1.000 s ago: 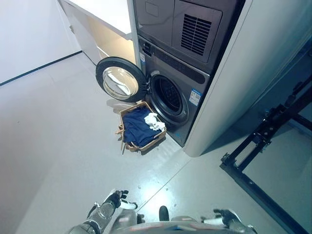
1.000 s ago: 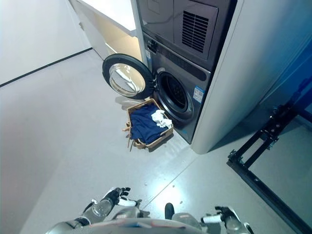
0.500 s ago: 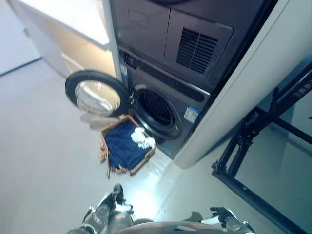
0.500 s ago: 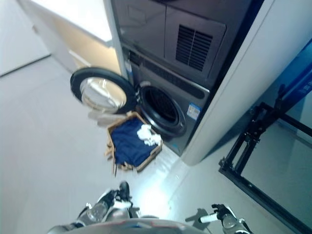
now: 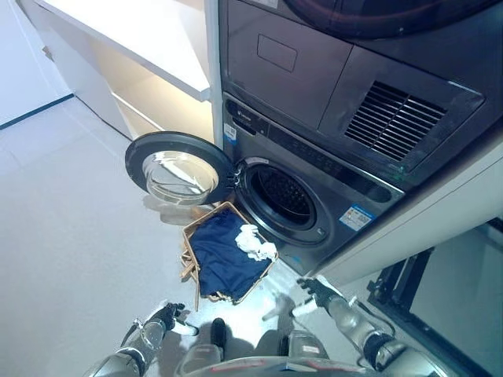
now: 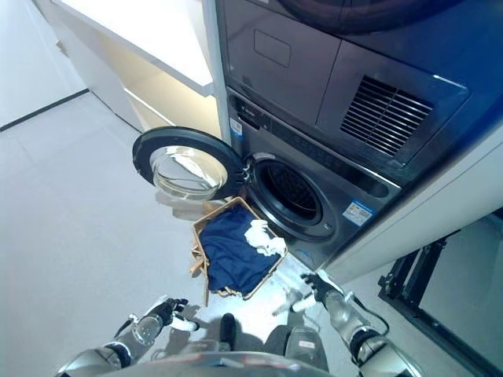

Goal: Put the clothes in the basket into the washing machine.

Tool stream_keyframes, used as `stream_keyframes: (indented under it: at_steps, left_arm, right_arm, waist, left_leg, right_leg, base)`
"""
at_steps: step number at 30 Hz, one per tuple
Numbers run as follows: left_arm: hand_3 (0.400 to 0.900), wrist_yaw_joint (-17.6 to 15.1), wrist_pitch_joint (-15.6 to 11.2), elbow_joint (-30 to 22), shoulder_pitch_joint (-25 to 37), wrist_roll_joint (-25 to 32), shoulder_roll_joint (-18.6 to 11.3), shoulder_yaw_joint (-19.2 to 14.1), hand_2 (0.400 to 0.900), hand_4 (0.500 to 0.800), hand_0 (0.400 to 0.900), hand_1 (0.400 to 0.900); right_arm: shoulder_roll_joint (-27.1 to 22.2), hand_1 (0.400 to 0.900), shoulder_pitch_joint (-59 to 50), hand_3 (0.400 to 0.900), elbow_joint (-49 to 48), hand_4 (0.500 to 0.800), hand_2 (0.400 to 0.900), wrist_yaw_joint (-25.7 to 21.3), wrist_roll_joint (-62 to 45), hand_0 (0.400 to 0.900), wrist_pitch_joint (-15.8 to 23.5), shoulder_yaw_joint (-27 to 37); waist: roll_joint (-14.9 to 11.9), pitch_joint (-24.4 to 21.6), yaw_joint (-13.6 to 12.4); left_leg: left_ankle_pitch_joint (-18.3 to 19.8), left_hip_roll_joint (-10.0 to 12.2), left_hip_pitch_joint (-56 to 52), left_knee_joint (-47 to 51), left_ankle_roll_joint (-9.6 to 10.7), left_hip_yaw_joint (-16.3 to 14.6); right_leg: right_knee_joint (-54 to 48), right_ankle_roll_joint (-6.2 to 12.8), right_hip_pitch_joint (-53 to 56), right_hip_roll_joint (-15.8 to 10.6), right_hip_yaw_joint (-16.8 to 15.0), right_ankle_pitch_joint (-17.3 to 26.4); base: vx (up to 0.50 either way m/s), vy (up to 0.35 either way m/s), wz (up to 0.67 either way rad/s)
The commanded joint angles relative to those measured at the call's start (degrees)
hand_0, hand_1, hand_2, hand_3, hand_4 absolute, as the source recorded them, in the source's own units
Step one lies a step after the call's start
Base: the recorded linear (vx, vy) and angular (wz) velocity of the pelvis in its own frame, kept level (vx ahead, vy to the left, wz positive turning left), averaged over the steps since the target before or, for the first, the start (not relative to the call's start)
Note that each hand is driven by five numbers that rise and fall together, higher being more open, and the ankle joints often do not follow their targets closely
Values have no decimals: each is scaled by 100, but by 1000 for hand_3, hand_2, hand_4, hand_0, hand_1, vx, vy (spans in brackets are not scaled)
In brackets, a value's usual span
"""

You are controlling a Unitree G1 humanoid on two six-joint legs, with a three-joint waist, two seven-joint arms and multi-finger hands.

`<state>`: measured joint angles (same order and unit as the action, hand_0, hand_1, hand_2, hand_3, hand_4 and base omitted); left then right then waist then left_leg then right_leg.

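A wicker basket stands on the floor right below the washing machine's drum opening. It holds a dark blue garment with a white cloth on top near the machine. The round door hangs open to the left. My left hand is low at the lower left, fingers open, holding nothing. My right hand is raised at the lower right, just right of the basket and below the machine's front, fingers loosely spread and empty.
A white counter with a lit recess runs along the wall left of the machine. A second appliance with a vent grille sits above the washer. A black metal frame stands at the right.
The camera has moved closer to the machine, so basket and washer look larger. My right hand has risen forward beside the basket. The left hand stays low.
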<state>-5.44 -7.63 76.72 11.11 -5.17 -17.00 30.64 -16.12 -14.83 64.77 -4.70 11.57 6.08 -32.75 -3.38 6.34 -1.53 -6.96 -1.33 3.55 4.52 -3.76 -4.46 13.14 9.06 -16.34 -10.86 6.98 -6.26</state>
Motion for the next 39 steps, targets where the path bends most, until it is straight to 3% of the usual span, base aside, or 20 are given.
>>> stream_keyframes:
  at_steps: [1, 2, 3, 4, 7, 10, 12, 13, 15, 16, 18, 29, 39]
  left_arm:
    - [900, -249, -265, -169, 417, 33, -154, -101, 900, 800, 900, 900]
    - [900, -316, -288, -197, 468, 80, -153, -98, 900, 800, 900, 900]
    - [900, -213, -218, -122, 584, 94, 102, 118, 900, 800, 900, 900]
    - [900, -416, -254, -259, 629, 122, 152, 104, 900, 800, 900, 900]
    - [900, -585, -303, -326, 930, 228, 214, 251, 900, 800, 900, 900]
    - [900, -712, -344, -449, 1114, 476, 183, 284, 900, 800, 900, 900]
    - [900, -829, -376, -530, 1290, 643, 77, 224, 900, 800, 900, 900]
    - [900, -894, -363, -559, 1369, 678, 37, 202, 900, 800, 900, 900]
    - [900, -984, -298, -473, 1610, 741, -41, 176, 900, 800, 900, 900]
    - [900, -1029, -285, -441, 1659, 741, -78, 178, 900, 800, 900, 900]
    - [900, -1089, -296, -402, 1631, 787, -141, 88, 900, 800, 900, 900]
    - [900, -1337, -377, -709, 1879, 1075, -63, 181, 900, 800, 900, 900]
    - [900, -1515, -438, -1069, 2061, 1287, -75, 127, 900, 800, 900, 900]
  right_arm:
    - [-214, 900, -397, 900, -438, 800, 900, -220, 313, 900, 66, -309]
    - [-194, 900, -503, 900, -576, 800, 900, -258, 399, 900, 63, -404]
    - [1088, 900, -2286, 900, 447, 800, 900, -298, 261, 900, -310, -805]
    - [199, 900, -1677, 900, 263, 800, 900, -410, 125, 900, -172, -610]
    - [-50, 900, -1967, 900, 659, 800, 900, -763, 263, 900, -158, -541]
    - [-121, 900, -2279, 900, 634, 800, 900, -985, 338, 900, -189, -761]
    - [-241, 900, -2604, 900, 576, 800, 900, -1102, 284, 900, -205, -871]
    - [-359, 900, -2729, 900, 574, 800, 900, -1160, 231, 900, -201, -849]
    - [-543, 900, -3033, 900, 638, 800, 900, -1198, 121, 900, -248, -878]
    - [-610, 900, -3292, 900, 694, 800, 900, -1257, 129, 900, -287, -930]
    - [-644, 900, -3664, 900, 871, 800, 900, -1309, 129, 900, -321, -1022]
    - [-1119, 900, -4762, 900, 1351, 800, 900, -1558, 40, 900, -400, -1001]
    - [-1389, 900, -4924, 900, 1696, 800, 900, -1592, -121, 900, -409, -1042]
  waist:
    - [-320, 208, 101]
    - [-342, 295, 113]
    - [-335, 157, -375]
    - [-323, 290, -306]
    - [-224, 523, -330]
    - [-213, 760, -356]
    - [-204, 968, -335]
    - [-185, 1016, -294]
    - [-93, 1123, -232]
    - [-71, 1184, -237]
    - [-80, 1221, -343]
    - [193, 1498, -476]
    - [418, 1502, -484]
  left_leg:
    - [702, 110, 237, -370, 390, 365]
    - [731, 82, 232, -376, 395, 403]
    - [795, -63, 161, -387, 415, 646]
    - [767, -137, 281, -407, 439, 868]
    - [685, -103, 659, -457, 617, 1181]
    - [589, 99, 1234, -657, 758, 1329]
    - [486, 232, 1742, -875, 814, 1210]
    - [421, 313, 1953, -928, 801, 966]
    - [340, 568, 2215, -965, 838, 193]
    - [249, 602, 2336, -957, 841, 39]
    - [264, 642, 2443, -950, 841, 91]
    - [296, 584, 3660, -1454, 862, 318]
    - [762, 406, 5148, -2927, 885, 543]
  right_leg:
    - [-1323, -117, -62, 27, -220, 1389]
    - [-1327, -108, -136, 59, -346, 1471]
    - [-1557, -121, 152, -9, -255, 1481]
    - [-1460, -153, 121, -54, -329, 1547]
    - [-1376, -177, -55, -150, 87, 1632]
    - [-1157, -252, -315, -143, 470, 1473]
    - [-985, -316, -611, -129, 658, 1355]
    - [-940, -318, -727, -152, 741, 1327]
    - [-823, -288, -887, -87, 854, 1142]
    - [-761, -296, -1048, -47, 865, 1129]
    - [-550, -340, -1356, 59, 755, 1037]
    - [571, -372, -2670, -134, 667, 650]
    - [2121, -571, -3928, -213, 438, 65]
  base:
    - [182, -53, 46]
    - [346, -69, 116]
    - [266, -105, 170]
    - [253, -134, 192]
    - [6, -211, 127]
    - [-29, -273, 91]
    - [-80, -227, 68]
    - [-35, -153, 71]
    - [43, -137, 44]
    - [71, -66, -34]
    - [72, -14, -53]
    - [-7, -10, 6]
    - [-38, 0, 5]
